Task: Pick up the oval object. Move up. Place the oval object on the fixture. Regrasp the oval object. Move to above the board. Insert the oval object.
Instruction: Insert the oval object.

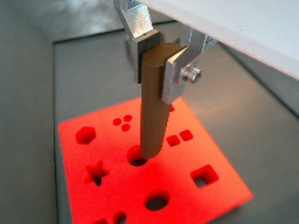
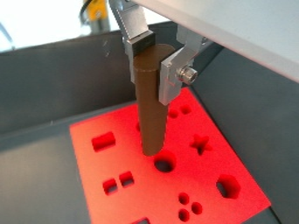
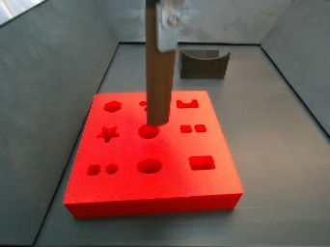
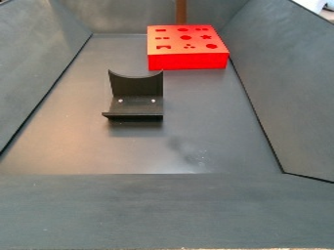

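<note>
My gripper [image 1: 158, 61] is shut on the top end of the oval object [image 1: 149, 114], a slim brown peg hanging upright. Both wrist views show the silver fingers [image 2: 176, 74] clamped on either side of the oval object [image 2: 147, 105]. Its lower tip hangs above a dark recess near the middle of the red board [image 1: 216, 197]. In a side view the peg [image 3: 154, 77] stands over the board [image 3: 154, 188], gripper [image 3: 165, 14] at the top edge. The dark fixture [image 3: 204, 63] stands behind the board, bare, and nearer the camera in the fixture [image 4: 135, 98] side view.
The board [image 4: 187, 47] carries star, hexagon, round and square recesses below the peg's tip. Sloping grey walls [image 4: 39, 88] enclose the dark floor [image 4: 170, 146] on all sides.
</note>
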You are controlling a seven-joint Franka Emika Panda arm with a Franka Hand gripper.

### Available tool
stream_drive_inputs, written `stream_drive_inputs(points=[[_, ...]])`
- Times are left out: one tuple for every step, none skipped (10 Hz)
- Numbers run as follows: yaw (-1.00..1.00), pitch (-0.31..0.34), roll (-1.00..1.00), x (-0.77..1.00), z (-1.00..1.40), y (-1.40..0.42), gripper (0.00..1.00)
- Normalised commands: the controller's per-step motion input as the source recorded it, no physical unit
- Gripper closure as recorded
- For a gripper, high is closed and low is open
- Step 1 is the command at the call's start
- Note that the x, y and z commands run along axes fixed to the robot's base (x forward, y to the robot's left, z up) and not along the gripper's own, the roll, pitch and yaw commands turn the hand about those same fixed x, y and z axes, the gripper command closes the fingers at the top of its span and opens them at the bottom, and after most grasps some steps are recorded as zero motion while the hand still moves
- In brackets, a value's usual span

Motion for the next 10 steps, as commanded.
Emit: stream_drive_inputs(points=[[-0.98,0.0,0.04,0.0,0.31,-0.1,1.0],[-1.0,0.0,0.0,0.0,0.15,-0.02,1.0],[-1.0,0.0,0.0,0.0,0.07,0.0,1.0],[-1.0,0.0,0.0,0.0,0.02,0.0,1.0],[-0.97,-0.006,0.0,0.0,-0.09,-0.18,1.0],[0.0,0.021,0.06,0.34,0.0,-0.16,1.0],[0.0,0.014,0.02,0.0,0.0,0.0,1.0],[0.07,0.0,0.0,0.02,-0.21,-0.05,1.0],[0.41,-0.011,0.0,0.04,-0.46,-0.5,1.0],[0.32,-0.019,0.0,0.0,-0.41,-0.72,1.0]])
